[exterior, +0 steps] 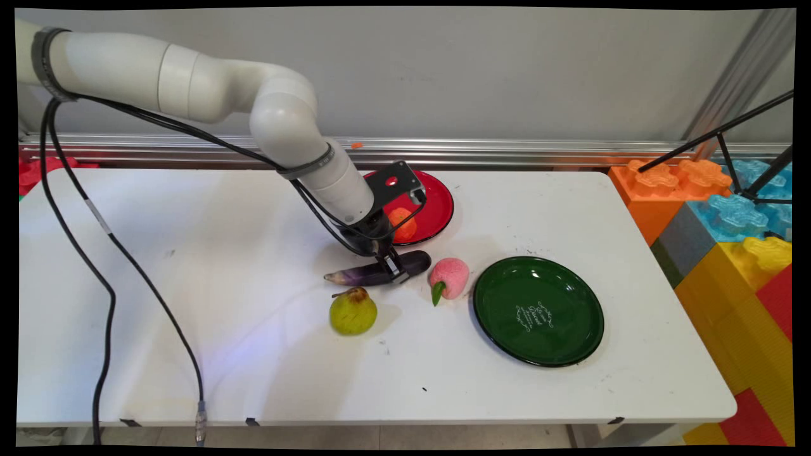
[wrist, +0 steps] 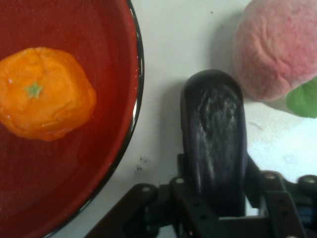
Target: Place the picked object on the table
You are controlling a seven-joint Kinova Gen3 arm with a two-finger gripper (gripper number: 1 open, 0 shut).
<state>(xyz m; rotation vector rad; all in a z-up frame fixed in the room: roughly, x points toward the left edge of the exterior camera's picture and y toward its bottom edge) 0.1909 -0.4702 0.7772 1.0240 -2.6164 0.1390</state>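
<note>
Clenching the eggplant (wrist: 215, 144), the gripper (exterior: 391, 269), its fingers mostly hidden behind it, orange (exterior: 402, 223) partly blocked.

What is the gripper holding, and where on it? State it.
The gripper is shut on the purple eggplant, around its thick rounded half, with the eggplant lying on the table.

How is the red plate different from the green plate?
The red plate sits at the back of the table, partly hidden behind the arm; the green plate sits nearer, in full view. The red plate holds an orange fruit; the green plate holds nothing and carries white lettering. Both are round and glossy.
</note>
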